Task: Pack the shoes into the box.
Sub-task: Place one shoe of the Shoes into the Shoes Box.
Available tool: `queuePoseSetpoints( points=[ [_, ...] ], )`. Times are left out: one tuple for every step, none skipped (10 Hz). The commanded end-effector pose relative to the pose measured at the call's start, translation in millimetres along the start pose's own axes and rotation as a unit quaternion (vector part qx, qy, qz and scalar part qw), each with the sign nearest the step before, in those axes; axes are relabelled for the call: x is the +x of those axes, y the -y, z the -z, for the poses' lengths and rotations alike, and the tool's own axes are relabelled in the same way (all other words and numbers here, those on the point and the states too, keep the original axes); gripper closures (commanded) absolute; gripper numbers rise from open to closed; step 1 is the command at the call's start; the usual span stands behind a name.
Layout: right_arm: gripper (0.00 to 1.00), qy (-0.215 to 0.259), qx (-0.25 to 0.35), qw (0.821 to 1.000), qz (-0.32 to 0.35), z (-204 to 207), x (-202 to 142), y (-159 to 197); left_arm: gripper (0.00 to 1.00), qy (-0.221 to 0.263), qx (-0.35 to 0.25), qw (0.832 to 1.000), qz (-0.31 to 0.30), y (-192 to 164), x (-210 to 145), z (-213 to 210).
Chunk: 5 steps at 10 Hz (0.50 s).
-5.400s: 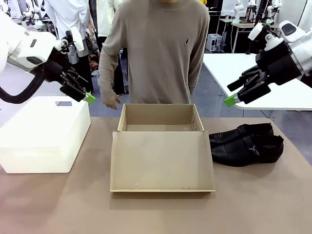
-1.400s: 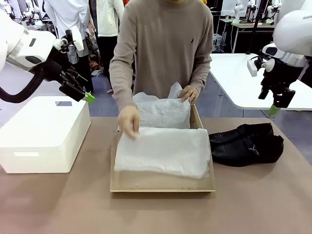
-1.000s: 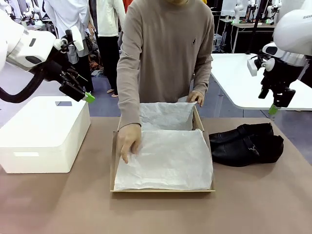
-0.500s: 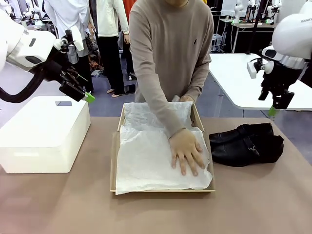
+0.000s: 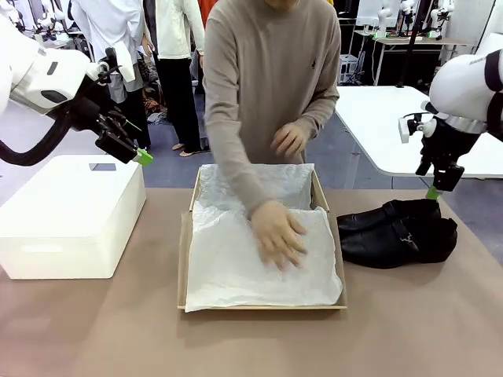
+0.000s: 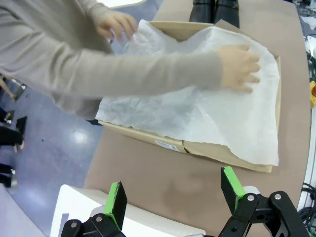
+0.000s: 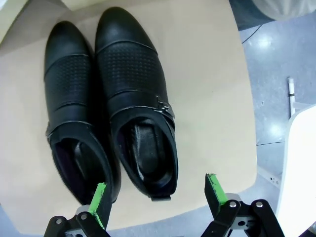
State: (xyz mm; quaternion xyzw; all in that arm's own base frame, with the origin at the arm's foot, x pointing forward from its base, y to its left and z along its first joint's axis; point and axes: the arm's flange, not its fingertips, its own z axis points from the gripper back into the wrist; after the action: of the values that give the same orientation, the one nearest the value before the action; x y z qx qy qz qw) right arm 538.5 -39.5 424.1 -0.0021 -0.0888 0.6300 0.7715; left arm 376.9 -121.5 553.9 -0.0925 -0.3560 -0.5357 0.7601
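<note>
At tabletop (image 5: 94, 330) centre: box (image 5: 183, 267), flap open toward 6 o'clock, lined w/ white tissue paper (image 5: 228, 267).
Person: stands at 12 o'clock; one hand (image 5: 275, 233) flat on tissue paper, other hand (image 5: 289, 140) raised above box's far end.
White bin (image 5: 71, 216): 9 o'clock of box, apart.
Shoes (image 5: 397, 232): on tabletop at 3 o'clock of box, side by side, just beside its wall, outside it.
Left gripper (image 6: 174, 192): above White bin; fingers wide, empty.
Right gripper (image 7: 157, 190): above Shoes' heel end; fingers wide, empty.

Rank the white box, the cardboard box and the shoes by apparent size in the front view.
1. cardboard box, largest
2. white box, somewhat smaller, reaching the picture's left edge
3. shoes, smallest
</note>
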Motion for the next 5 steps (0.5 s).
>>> queuePoseSetpoints(
  points=[
    [0.0, 0.015, 0.004, 1.0, 0.009, 16.4, -6.0, 10.8, 0.0, 0.005, -0.003, 1.0, -0.004, -0.4, -0.3, 0.4],
    [0.0, 0.011, 0.006, 1.0, 0.017, 22.9, -6.9, 14.3, 0.0, 0.005, -0.003, 1.0, -0.004, -0.4, -0.3, 0.4],
    [0.0, 0.01, 0.009, 1.0, 0.021, 29.3, -7.8, 19.3, 0.0, 0.005, -0.003, 1.0, -0.004, -0.4, -0.3, 0.4],
    [0.0, 0.013, 0.013, 1.0, 0.023, 33.6, -8.5, 24.1, 0.0, 0.005, -0.003, 1.0, -0.004, -0.4, -0.3, 0.4],
    [0.0, 0.015, 0.018, 0.999, 0.023, 35.2, -8.3, 27.3, 0.0, 0.005, -0.003, 1.0, -0.004, -0.4, -0.3, 0.4]
  ],
)
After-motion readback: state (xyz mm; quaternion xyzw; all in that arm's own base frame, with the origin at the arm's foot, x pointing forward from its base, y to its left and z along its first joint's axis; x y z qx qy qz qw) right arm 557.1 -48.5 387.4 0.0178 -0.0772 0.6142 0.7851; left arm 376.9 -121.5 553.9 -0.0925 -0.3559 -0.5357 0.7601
